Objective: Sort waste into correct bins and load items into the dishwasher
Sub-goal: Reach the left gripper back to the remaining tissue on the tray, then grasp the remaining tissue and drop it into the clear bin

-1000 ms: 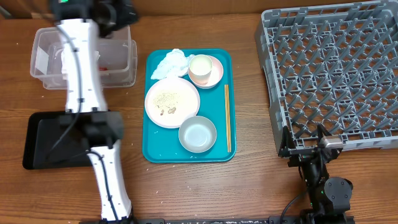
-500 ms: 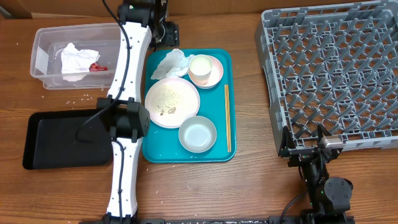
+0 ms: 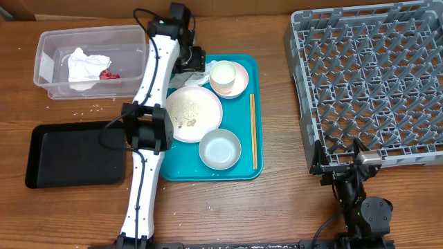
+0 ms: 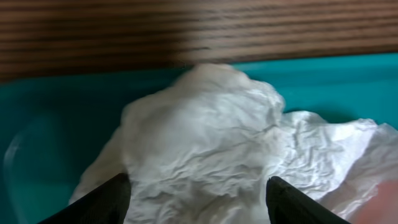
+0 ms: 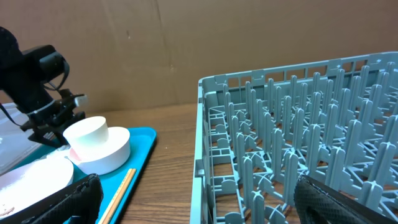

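My left gripper (image 3: pixel 192 61) is open and low over a crumpled white napkin (image 3: pixel 204 69) at the back left of the teal tray (image 3: pixel 173 169). In the left wrist view the napkin (image 4: pixel 205 137) fills the space between the two open fingertips (image 4: pixel 102 200). The clear tub (image 3: pixel 48 90) holds another napkin (image 3: pixel 84 66) and a red-and-white sachet (image 3: pixel 105 74). The black tray (image 3: pixel 73 153) sits in front of the tub. The plate (image 3: pixel 192 113) carries rice crumbs. The cup (image 3: pixel 223 75) stands on the pink saucer (image 3: pixel 240 81). The bowl (image 3: pixel 219 149) and chopsticks (image 3: pixel 252 130) lie on the teal tray. My right gripper (image 3: pixel 353 169) is open at the near corner of the grey rack (image 3: pixel 374 83).
The wood between the tub and the black tray is bare. The right wrist view shows the rack's near wall (image 5: pixel 205 155), the cup (image 5: pixel 93 140), the chopsticks (image 5: pixel 115 196) and the left gripper (image 5: pixel 46 115) beyond.
My left arm swung right from over the clear tub to the napkin on the teal tray. The tub's napkin and sachet came into view. The right arm has not moved.
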Robot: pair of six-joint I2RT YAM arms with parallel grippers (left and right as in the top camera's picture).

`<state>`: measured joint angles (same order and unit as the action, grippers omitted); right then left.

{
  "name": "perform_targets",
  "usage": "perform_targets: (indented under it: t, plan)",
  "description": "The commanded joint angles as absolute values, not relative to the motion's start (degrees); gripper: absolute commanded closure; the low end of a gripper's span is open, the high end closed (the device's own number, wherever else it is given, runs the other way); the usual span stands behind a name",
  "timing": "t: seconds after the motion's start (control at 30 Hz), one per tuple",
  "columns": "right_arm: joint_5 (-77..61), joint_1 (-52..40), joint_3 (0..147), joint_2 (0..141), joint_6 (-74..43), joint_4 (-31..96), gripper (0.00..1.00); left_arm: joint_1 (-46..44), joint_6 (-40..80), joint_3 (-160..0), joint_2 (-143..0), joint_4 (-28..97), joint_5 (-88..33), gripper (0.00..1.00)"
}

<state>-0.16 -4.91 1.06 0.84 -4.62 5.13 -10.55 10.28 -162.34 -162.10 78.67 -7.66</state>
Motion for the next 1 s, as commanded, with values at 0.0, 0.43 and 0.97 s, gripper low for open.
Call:
perform_targets:
  t: [0.0, 0.43, 0.97]
  plan:
    - [-0.08, -4.80, 0.47, 0.16, -4.47, 4.84, 0.00, -11.44, 9.23, -162.32, -163.52, 78.85, -7.64, 0.34]
    - [-0.08, -4.80, 0.47, 0.16, -4.47, 4.84, 0.00, -11.25, 9.61, -163.37, -163.09, 82.28, -0.84, 0.96]
    - [-0.08, -4.80, 0.47, 0.16, -4.47, 4.84, 0.00, 0.73, 30.35, -173.47, -143.59, 85.41, 3.64, 0.96]
